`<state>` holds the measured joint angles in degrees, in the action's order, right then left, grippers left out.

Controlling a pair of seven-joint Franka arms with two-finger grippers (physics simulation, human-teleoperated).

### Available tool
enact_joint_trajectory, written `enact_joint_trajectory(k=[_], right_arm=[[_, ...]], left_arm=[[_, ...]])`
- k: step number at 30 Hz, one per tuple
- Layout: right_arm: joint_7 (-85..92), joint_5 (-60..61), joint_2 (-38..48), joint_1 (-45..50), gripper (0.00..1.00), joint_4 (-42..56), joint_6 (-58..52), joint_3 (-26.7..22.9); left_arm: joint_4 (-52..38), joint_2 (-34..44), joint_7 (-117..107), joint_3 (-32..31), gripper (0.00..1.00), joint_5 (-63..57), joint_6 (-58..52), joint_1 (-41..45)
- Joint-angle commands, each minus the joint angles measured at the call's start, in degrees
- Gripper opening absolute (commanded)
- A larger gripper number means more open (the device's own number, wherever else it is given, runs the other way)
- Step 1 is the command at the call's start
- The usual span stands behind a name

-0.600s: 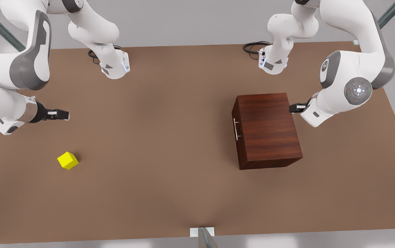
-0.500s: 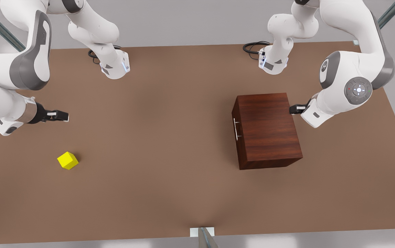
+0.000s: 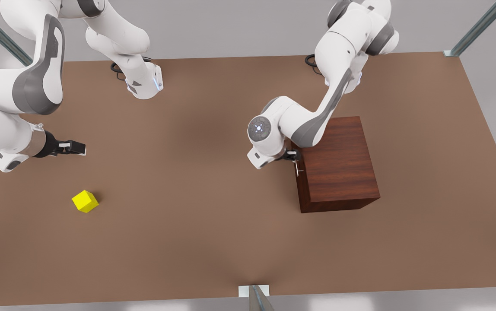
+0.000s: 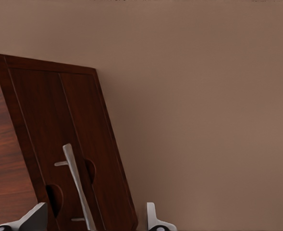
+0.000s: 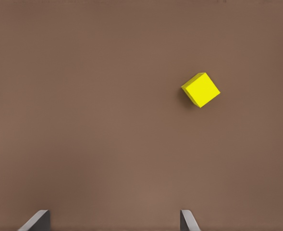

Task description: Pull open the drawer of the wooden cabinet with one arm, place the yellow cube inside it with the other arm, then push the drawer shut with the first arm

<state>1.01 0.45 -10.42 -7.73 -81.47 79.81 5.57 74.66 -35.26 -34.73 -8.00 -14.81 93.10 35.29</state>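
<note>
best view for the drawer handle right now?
Left wrist view: the silver bar handle stands large between the open left gripper fingers. Front view shows it as a short sliver beside that gripper. Right wrist view faces the yellow cube.

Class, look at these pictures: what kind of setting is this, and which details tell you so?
Probably a simulated robot test bench: a bare brown tabletop carrying two white arms, a wooden cabinet and a yellow cube. The left end effector is at the drawer's handle.
</note>
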Motion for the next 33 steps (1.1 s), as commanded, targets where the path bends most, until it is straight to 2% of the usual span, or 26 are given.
enact_joint_trajectory(k=[1,8,12,14,17,22,29,33], right_arm=[[0.6,0.0,0.1,0.0,1.00,0.0,-0.2,0.0],[1.4,-0.2,-1.3,0.1,1.00,0.2,-0.4,0.1],[14.4,-5.3,-6.1,0.5,1.00,0.3,0.3,0.2],[28.4,-8.0,-10.5,-4.1,1.00,0.0,9.3,-0.1],[39.6,-10.3,-15.5,-8.1,1.00,0.3,19.2,-0.1],[51.5,-11.3,-23.7,-8.4,1.00,3.9,24.3,-0.2],[63.1,-10.5,-26.3,-8.8,1.00,2.1,27.5,0.0],[64.9,-8.6,-25.7,-10.7,1.00,-4.7,37.7,-0.1]], left_arm=[[0.3,-0.7,-43.8,0.0,1.00,-2.3,7.0,0.3],[2.6,-1.0,-44.9,0.1,1.00,-2.4,5.1,0.0],[2.6,-1.0,-44.2,0.2,1.00,-2.9,5.1,-0.7],[2.7,-1.2,-41.6,0.2,1.00,-4.0,4.4,-1.3],[2.7,-1.7,-30.3,0.1,1.00,-3.5,3.5,-1.7],[2.7,-2.2,-21.0,0.1,1.00,-3.2,1.8,-1.7],[2.7,-2.9,-17.7,0.1,1.00,-2.0,1.9,-1.7],[2.6,-3.6,-17.6,0.1,1.00,-2.2,2.1,-1.7]])
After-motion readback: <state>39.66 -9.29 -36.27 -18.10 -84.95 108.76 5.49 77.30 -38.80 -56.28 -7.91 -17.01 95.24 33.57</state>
